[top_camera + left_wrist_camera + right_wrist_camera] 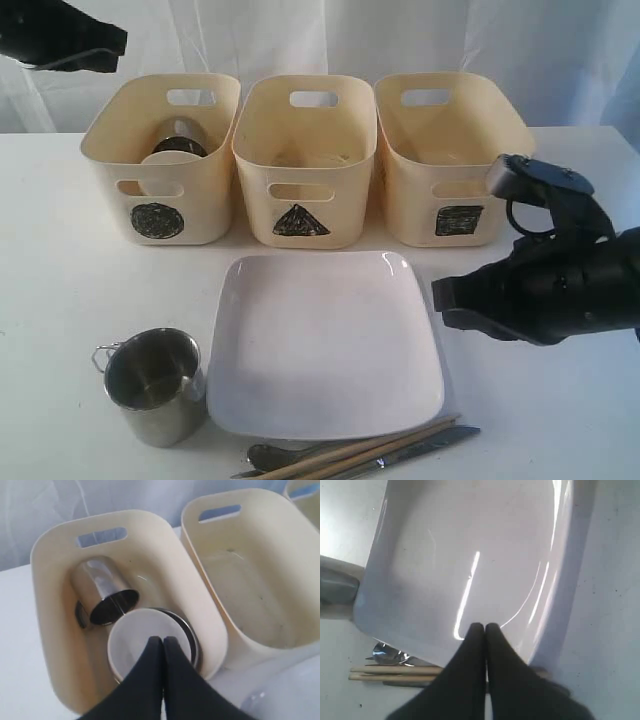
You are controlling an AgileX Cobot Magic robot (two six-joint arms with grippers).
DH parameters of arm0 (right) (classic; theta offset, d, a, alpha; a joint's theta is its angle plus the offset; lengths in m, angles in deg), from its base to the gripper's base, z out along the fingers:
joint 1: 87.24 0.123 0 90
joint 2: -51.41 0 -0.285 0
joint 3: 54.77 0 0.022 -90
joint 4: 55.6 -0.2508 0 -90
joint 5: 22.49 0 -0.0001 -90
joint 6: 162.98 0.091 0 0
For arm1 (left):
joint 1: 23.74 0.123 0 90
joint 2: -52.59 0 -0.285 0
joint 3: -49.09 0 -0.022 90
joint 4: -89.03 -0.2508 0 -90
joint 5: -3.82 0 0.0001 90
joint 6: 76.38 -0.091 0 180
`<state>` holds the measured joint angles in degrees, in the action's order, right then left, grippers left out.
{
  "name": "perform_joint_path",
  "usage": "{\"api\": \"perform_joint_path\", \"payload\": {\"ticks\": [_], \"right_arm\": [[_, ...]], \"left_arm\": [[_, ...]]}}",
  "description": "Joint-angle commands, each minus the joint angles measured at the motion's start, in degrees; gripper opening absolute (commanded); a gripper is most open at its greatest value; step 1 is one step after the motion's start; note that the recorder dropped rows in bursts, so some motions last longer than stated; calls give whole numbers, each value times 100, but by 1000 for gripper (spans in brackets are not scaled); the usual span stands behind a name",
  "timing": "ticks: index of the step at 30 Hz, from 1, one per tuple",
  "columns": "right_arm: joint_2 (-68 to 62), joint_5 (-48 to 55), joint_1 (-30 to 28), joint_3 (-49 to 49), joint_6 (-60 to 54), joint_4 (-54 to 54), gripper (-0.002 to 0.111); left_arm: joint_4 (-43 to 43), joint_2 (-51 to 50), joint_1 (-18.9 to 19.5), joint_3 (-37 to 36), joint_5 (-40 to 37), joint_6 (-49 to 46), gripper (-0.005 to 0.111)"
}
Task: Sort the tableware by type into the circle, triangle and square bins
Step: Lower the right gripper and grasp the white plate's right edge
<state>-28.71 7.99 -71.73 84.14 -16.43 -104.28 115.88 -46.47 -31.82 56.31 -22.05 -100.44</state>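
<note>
Three cream bins stand in a row: circle (160, 165), triangle (300, 165) and square (455, 160). In the circle bin (55, 645) a steel mug (102, 592) lies on its side beside a small white bowl (135, 642) nested in a steel bowl (189, 636). My left gripper (163, 640) hangs shut and empty above that bowl. The large white square plate (325, 340) lies in front of the bins. My right gripper (485, 626) is shut and empty over the plate (470, 555), near its right edge. A second steel mug (155, 385) stands at the front left.
Wooden chopsticks (370, 450), a steel knife (430, 443) and a spoon (272, 456) lie along the plate's front edge. The right arm (560, 280) reaches in low from the right. The left arm (60, 40) is high at the back left.
</note>
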Motion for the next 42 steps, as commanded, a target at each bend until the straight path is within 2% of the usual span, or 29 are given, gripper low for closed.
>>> {"api": "perform_joint_path", "payload": {"ticks": [1, 5, 7, 9, 19, 24, 38, 42], "right_arm": [[21, -102, -14, -22, 41, 392, 5], [-58, -34, -143, -22, 205, 516, 25], [-179, 54, -303, -22, 295, 520, 36], [-304, 162, -436, -22, 380, 520, 41], [-1174, 212, -649, -22, 381, 438, 42], [-1454, 223, -649, -22, -5, -114, 42], [-2214, 415, -649, -22, -1730, -2045, 41], [-2508, 415, -649, -22, -2046, -2227, 41]], "left_arm": [[-83, 462, -3, 22, -1014, -39, 0], [-83, 748, -3, 10, -1540, -140, 0], [-83, 954, -3, -162, -1559, -140, 0], [-83, 1174, -3, -416, -1530, -140, 0], [22, 2281, -3, -2228, -944, -140, 0], [-4, 2690, -3, -2772, -844, -140, 0], [-28, 2933, -3, -2901, -816, -140, 0], [-28, 2933, -3, -2901, -816, -140, 0]]}}
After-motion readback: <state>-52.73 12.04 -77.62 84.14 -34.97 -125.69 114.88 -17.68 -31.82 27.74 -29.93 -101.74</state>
